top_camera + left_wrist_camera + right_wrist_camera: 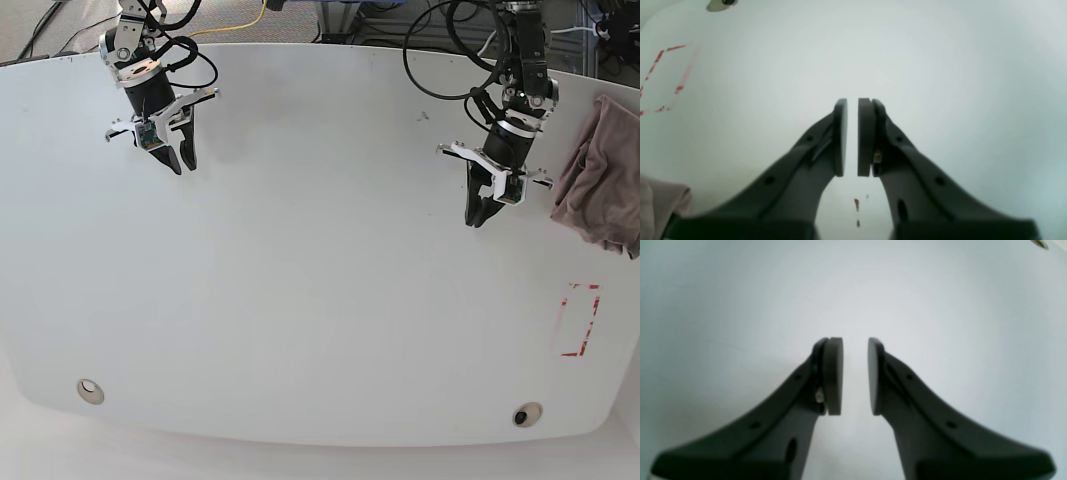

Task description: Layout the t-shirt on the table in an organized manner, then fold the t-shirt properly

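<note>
Mauve-brown t-shirt (602,175) lies bunched, unfolded, at far right edge of glossy white table (320,300), w/ a red dashed rectangle (579,320) marked nearer the front.

Only the crumpled t-shirt (605,175) at the table's (300,300) edge obstructs passage.

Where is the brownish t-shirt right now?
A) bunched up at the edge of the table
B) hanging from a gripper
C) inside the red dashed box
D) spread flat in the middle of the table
A: the t-shirt lies crumpled at the table's right edge in the base view, beside the left gripper, not held.
</note>
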Action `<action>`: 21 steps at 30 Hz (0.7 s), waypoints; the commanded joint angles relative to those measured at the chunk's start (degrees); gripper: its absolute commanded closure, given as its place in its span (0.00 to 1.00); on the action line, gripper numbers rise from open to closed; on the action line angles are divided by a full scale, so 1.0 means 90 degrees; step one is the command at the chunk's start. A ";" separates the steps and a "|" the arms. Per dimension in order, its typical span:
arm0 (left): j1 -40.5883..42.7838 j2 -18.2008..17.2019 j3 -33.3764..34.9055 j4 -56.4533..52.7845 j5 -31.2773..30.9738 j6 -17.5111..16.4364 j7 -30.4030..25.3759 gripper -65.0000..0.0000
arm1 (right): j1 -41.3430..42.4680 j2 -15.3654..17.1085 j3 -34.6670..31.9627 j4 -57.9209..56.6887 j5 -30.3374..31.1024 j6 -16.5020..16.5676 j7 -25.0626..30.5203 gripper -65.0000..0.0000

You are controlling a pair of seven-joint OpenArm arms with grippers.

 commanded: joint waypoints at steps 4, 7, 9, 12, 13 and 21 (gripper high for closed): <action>0.1004 0.0057 -0.0003 0.0836 -0.0099 -0.0011 -0.0225 0.94 | -0.0964 0.0004 0.0016 0.0607 0.0322 0.0045 0.0236 0.81; 0.1609 0.0057 -0.0003 0.1119 -0.0119 -0.0011 -0.0225 0.94 | -0.1520 0.0044 0.0016 0.0704 0.0830 0.0054 0.0236 0.81; 0.2029 0.0057 -0.0003 0.1285 -0.0119 -0.0011 -0.0225 0.94 | -0.1862 0.0063 0.0016 0.0753 0.1123 0.0054 0.0236 0.81; 0.2723 0.0057 -0.0013 0.1529 -0.0129 -0.0011 -0.0225 0.94 | -0.2370 0.0112 0.0016 0.0861 0.1387 0.0054 0.0236 0.81; 0.3006 0.0057 -0.0013 0.1617 -0.0129 -0.0011 -0.0225 0.94 | -0.2575 0.0122 0.0016 0.0900 0.1455 0.0054 0.0236 0.81; 0.4637 0.0027 -0.0052 0.1852 -0.0129 -0.0011 -0.0235 0.94 | -0.3767 0.0141 -0.0014 0.0988 0.1846 0.0064 0.0236 0.81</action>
